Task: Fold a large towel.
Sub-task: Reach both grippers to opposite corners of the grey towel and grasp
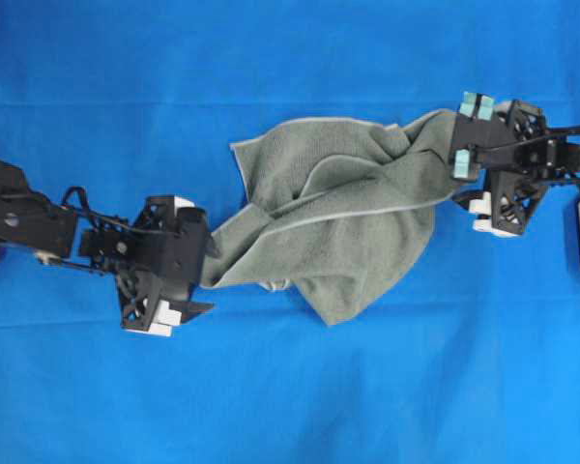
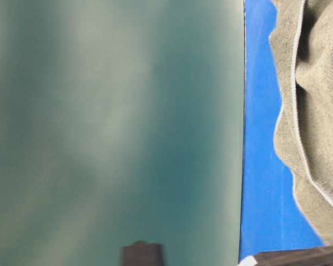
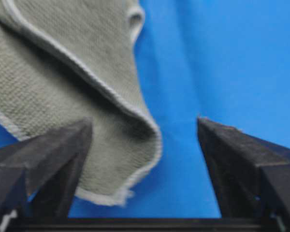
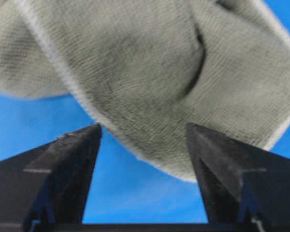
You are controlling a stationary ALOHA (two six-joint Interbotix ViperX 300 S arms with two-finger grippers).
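Your towel [image 1: 348,217] lay crumpled on the blue cloth [image 1: 271,387], left gripper [image 3: 144,130] and right gripper [image 4: 143,130] at opposite ends — both spread wide, holding nothing.

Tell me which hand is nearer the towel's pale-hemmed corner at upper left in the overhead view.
Left. The left hand sits at the towel's lower-left end, below that corner; the right hand is across the cloth.
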